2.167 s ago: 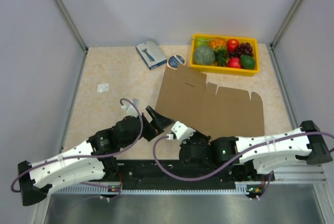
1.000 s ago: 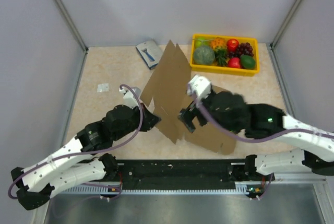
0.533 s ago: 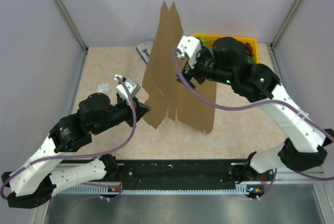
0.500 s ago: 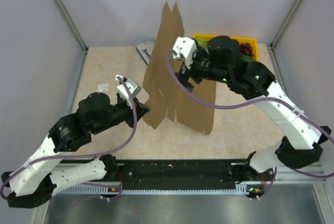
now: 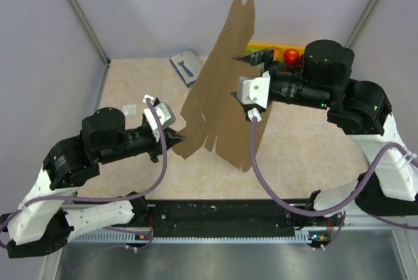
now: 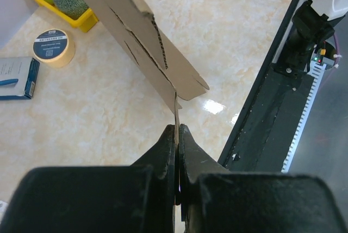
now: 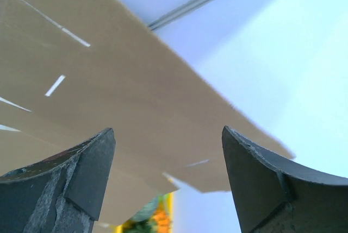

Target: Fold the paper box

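The paper box [image 5: 222, 84] is a flat brown die-cut sheet, standing tilted on edge above the table, its top leaning right. My left gripper [image 5: 175, 140] is shut on the sheet's lower left edge. In the left wrist view the cardboard [image 6: 147, 37] runs straight into the pinched left gripper [image 6: 177, 131]. My right gripper [image 5: 247, 64] hovers by the sheet's upper right face. In the right wrist view the right gripper [image 7: 168, 135] is open, with the brown sheet [image 7: 109, 92] ahead of the fingers and nothing between them.
A yellow fruit tray [image 5: 262, 47] sits at the back right, partly behind the right arm. A blue-grey packet [image 5: 186, 66] lies at the back, a small white tag [image 5: 128, 108] at the left. A tape roll [image 6: 53, 46] lies near the tray [image 6: 92, 24].
The sheet has risen and tilted to the right. The right arm has risen and moved toward the back, by the sheet's upper face. The left arm has shifted left, now gripping.
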`<state>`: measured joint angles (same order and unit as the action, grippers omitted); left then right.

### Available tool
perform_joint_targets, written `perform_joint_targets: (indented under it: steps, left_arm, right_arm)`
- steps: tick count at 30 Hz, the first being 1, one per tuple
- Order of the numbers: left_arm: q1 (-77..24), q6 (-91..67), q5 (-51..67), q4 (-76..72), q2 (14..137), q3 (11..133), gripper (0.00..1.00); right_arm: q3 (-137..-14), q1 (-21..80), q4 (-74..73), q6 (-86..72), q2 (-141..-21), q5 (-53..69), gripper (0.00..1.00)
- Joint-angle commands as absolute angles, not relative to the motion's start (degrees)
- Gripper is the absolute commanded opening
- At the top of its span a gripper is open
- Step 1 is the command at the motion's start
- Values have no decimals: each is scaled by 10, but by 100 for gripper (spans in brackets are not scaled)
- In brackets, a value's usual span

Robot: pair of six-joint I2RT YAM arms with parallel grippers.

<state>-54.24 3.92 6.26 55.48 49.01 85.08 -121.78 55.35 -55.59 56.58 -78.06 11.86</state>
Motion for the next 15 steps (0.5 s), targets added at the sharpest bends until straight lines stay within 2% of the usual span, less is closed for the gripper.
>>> perform_joint_targets:
  steps: [1,7,11,13,15]
  left_arm:
    - [-541,80,74,574,510,883,0]
    - [-541,100,78,605,525,929,0]
    - [-541,112,82,628,543,952,0]
    - [-541,115,81,636,546,954,0]
    - [-541,120,77,649,549,954,0]
  right_arm:
    - [-1271,556,-553,680,-817,143,79]
    - [-1329,567,-555,692,-861,165,78]
    - [-1361,575,-587,689,-886,171,54]
    - [-1343,575,-594,690,-888,156,53]
    - [-1328,575,-599,695,-885,142,47]
